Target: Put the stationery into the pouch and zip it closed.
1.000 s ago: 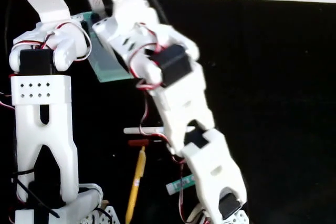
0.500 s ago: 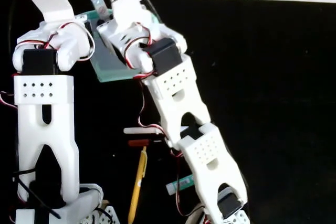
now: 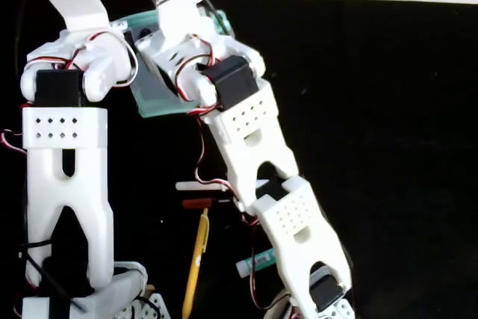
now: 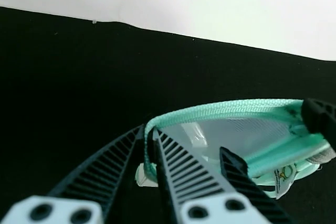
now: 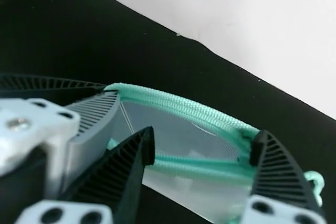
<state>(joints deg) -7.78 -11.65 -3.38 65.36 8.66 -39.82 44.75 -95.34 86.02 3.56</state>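
Note:
A clear pouch (image 3: 158,96) with a teal zip edge (image 4: 226,109) is held up at the table's far left. My left gripper (image 4: 148,132) is shut on one end of that edge. My right gripper (image 5: 203,136) stands open, one finger (image 5: 132,165) on either side of the same edge (image 5: 173,106), close to the left gripper's finger (image 5: 86,111). On the table near the arms' bases lie a yellow pencil (image 3: 195,261), a red piece (image 3: 197,202), a white piece (image 3: 196,184) and a green-labelled piece (image 3: 256,262).
The left arm (image 3: 63,147) stands upright at the left. The right arm (image 3: 258,155) slants across the stationery and hides part of it. The black cloth to the right is bare; a white wall edges the table's far side.
The right arm has swung its wrist farther left and away, bringing its gripper over the pouch's edge. The pouch's top has risen a little. The left arm has barely moved.

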